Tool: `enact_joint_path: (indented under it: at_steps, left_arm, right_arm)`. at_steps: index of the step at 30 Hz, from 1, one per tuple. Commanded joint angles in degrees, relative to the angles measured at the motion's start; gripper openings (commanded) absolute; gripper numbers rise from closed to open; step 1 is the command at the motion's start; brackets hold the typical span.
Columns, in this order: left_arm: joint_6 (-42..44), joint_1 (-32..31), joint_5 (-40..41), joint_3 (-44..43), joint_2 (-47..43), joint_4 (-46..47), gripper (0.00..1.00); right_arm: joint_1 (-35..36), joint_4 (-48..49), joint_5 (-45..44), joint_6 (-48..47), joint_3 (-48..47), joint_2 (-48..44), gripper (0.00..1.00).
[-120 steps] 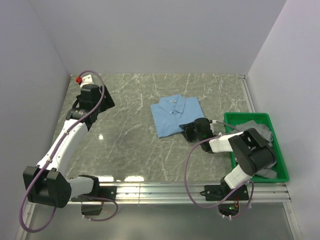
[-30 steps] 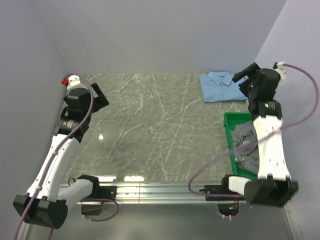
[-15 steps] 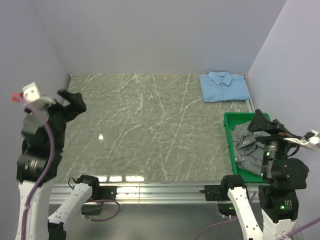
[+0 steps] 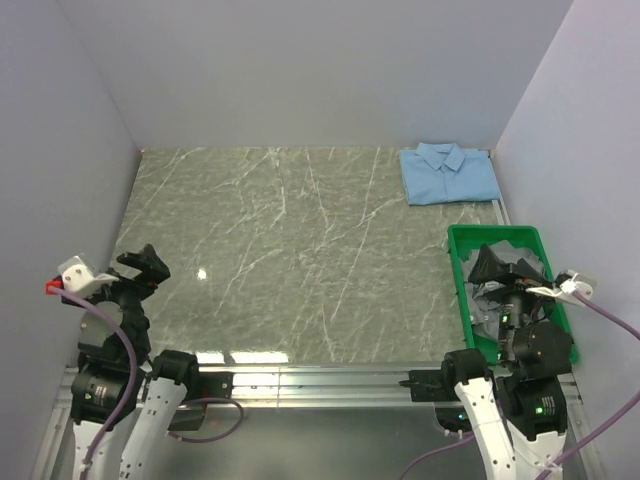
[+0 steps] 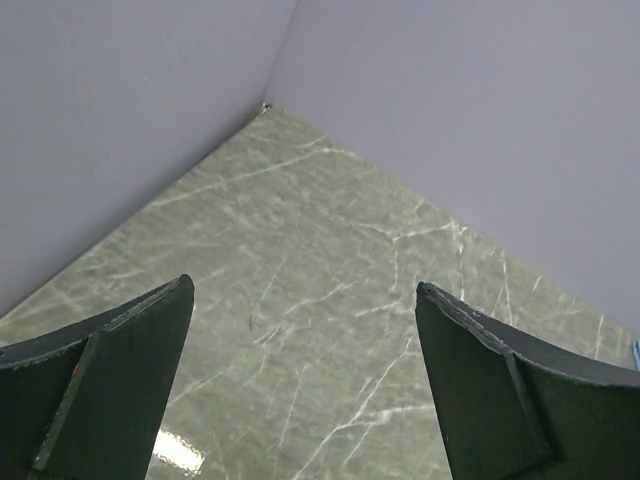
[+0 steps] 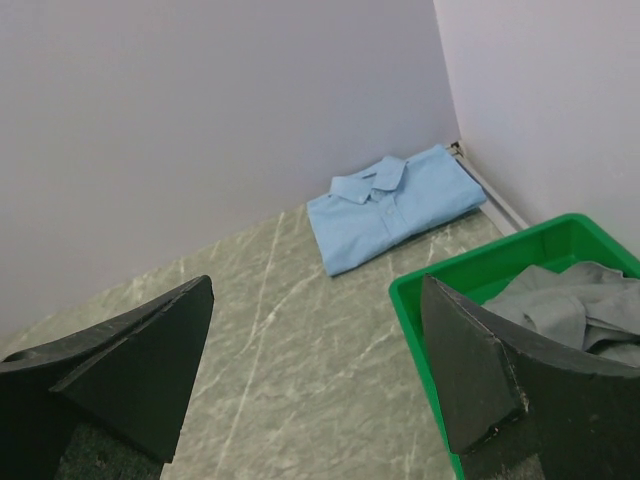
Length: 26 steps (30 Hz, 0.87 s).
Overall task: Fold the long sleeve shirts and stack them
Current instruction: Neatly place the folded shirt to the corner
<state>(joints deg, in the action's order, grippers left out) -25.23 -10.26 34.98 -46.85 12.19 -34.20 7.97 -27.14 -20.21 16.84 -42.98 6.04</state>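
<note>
Light-blue folded long-sleeve shirt (image 4: 449, 173): pointed collar, lay flat, collar side up, on grey-green marbled tabletop (image 4: 300, 250) at upper right of top view, in the far corner by the lilac walls (image 4: 300, 70); no gripper touched it.
Grey crumpled shirt (image 6: 580, 310): bunched, unfolded, lay inside green plastic bin (image 4: 462, 232); partly hidden by the arm in top view.
Bin: sat at right of top view, just below the blue shirt, apart from it; in right wrist view it was at lower right, blue shirt above it at centre.
Left gripper (image 4: 140, 265): lower left of top view, raised above near-left part of tabletop; black fingers (image 5: 110, 380) spread wide, held nothing; only bare marble showed btwn them in wrist view.
Right gripper (image 4: 505, 265): lower right of top view, over the bin; fingers (image 6: 130, 370) wide apart, held nothing; wrist cam faced twd blue shirt and bin rim.
Tabletop: white veins, glare spot near left gripper.
</note>
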Motion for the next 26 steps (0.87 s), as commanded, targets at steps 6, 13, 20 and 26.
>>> enact_joint_path:
  at_steps: [6, 13, 20, 26]
  left_arm:
    - [-4.7, -0.2, 6.1, 13.2, -11.6, 13.3, 0.99]
    - [-2.4, -0.2, 7.0, 17.1, -12.6, 18.5, 0.99]
    - [0.5, -0.2, 7.6, 18.3, -6.3, 22.0, 0.99]
    - [1.8, -0.2, 7.6, 19.2, -2.1, 26.6, 0.99]
  right_arm:
    - [0.5, 5.9, -1.6, -4.2, 6.2, -3.9, 0.91]
    - [0.5, 8.3, 0.2, -5.2, 8.9, -5.7, 0.91]
    - [0.5, 8.6, -0.3, -5.4, 9.4, -5.7, 0.94]
    - [0.5, 9.2, -0.1, -5.9, 9.8, -5.7, 0.96]
